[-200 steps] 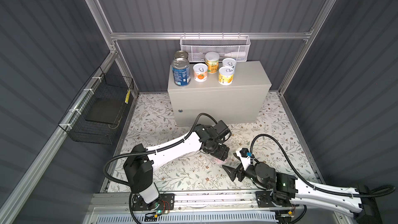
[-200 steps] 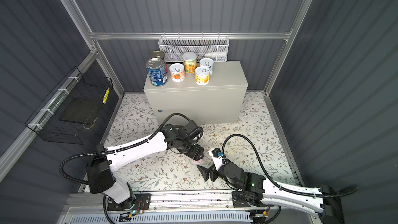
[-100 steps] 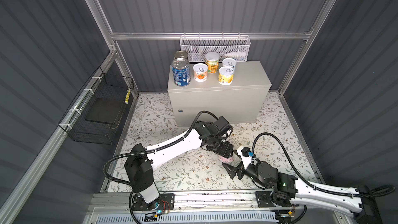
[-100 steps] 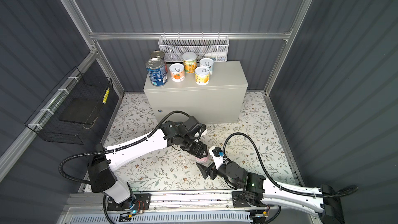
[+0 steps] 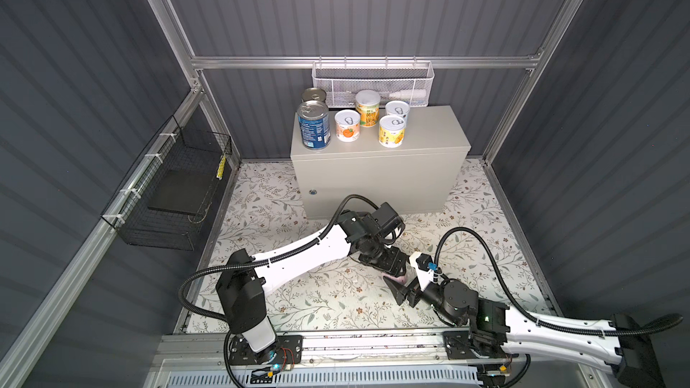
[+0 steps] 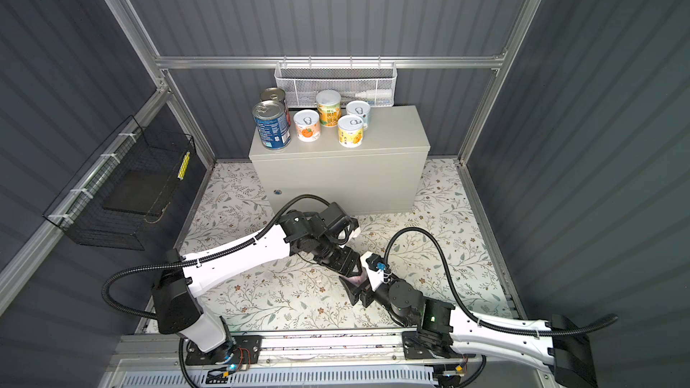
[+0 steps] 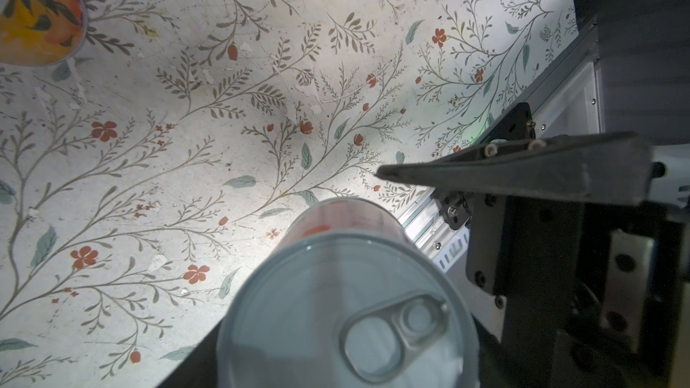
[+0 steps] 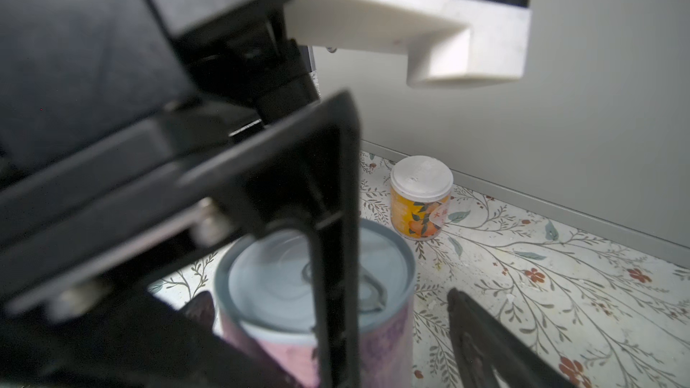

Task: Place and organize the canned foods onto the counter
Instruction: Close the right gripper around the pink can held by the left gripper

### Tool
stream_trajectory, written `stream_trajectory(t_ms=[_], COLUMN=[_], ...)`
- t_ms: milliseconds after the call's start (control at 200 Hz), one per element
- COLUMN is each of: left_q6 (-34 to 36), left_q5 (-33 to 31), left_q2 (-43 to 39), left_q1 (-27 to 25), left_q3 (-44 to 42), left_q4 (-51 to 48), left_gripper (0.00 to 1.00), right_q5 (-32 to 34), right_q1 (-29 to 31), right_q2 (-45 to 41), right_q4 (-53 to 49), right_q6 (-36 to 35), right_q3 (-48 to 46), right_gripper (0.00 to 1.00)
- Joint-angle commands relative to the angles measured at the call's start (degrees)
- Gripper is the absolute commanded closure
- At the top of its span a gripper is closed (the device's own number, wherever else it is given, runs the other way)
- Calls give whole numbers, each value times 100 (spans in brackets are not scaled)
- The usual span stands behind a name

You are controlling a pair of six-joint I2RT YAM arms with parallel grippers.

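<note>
Gripping a pink-labelled can [image 5: 396, 278] from above, the left jaws are closed partway on its sides, low over the floral floor [image 5: 336, 300] in front of the counter [image 5: 373, 177]; whether the can's base touches the floor cannot be told. The left wrist view looks straight down on its pale lid and ring pull [image 7: 392, 326].

The right jaws stand wide open and hold nothing, with one finger on each side of this same can. In the right wrist view one finger [image 8: 485, 337] is clearly apart from the label, while the other [image 8: 199, 307] sits just beside it.

A second can, orange-labelled with a white lid [image 8: 420, 199], stands upright on the floor near the counter's front wall.

Six cans stand upright on the left and middle of the counter top in both top views:
- a blue-labelled can [image 5: 313, 125] at the front left corner
- a silver-lidded can [image 5: 313, 95] behind it
- an orange-fruit can [image 5: 347, 125] just right of the blue one
- a taller orange can [image 5: 367, 108] further back
- a pale can [image 5: 397, 110] beside that
- a yellow can [image 5: 392, 131] in front of the pale one

The right end of the counter top is bare
</note>
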Motion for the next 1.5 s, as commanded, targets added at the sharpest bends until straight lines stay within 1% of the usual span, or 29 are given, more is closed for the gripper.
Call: stream_trajectory(t_ms=[0,145,170,250,470,680,805,915,1026,1091,1141,1196,1216,1236,1246,1386,1496], left_q6=[-101,-150,-158,-185,-222,-291,-358,-396,-399,-405,-406,-418,-420,-423,-423,-398,-390], left_q5=[290,291,472,494,579,642,706,686,669,644,627,605,607,607,600,410,378], left_q2=[-224,-269,-277,-295,-339,-372,-389,-410,-392,-383,-370,-361,-357,-351,-349,-279,-218], left_q1=[-26,-26,-26,-26,-26,-26,-26,-26,-26,-26,-26,-26,-26,-26,-26,-18,-18], left_q3=[211,184,174,139,129,61,-5,-37,-6,27,37,55,59,59,59,86,115], left_q4=[51,78,86,121,214,313,424,499,509,509,517,526,534,543,544,462,369], left_gripper=[54,54,54,54,55,55,54,47,45,41,33,21,15,3,1,0,0], right_q5=[192,232,210,140,176,175,165,162,176,197,190,181,181,194,204,201,211], right_q1=[21,21,29,25,27,23,25,21,25,24,27,29,27,28,29,21,25], right_q2=[111,285,295,287,313,203,-60,-342,-562,-642,-686,-710,-711,-702,-699,-657,-711], right_q4=[294,444,479,539,570,802,841,786,630,602,584,574,569,559,560,487,505], right_q6=[-129,-173,-184,-208,-260,-222,-159,-142,-125,-116,-106,-91,-96,-96,-95,-77,-61], right_q3=[-19,-20,-20,-20,-19,-140,-216,-274,-297,-319,-328,-334,-328,-323,-318,-266,-283], right_gripper=[4,6,6,8,15,28,32,32,33,33,33,33,33,33,33,33,34])
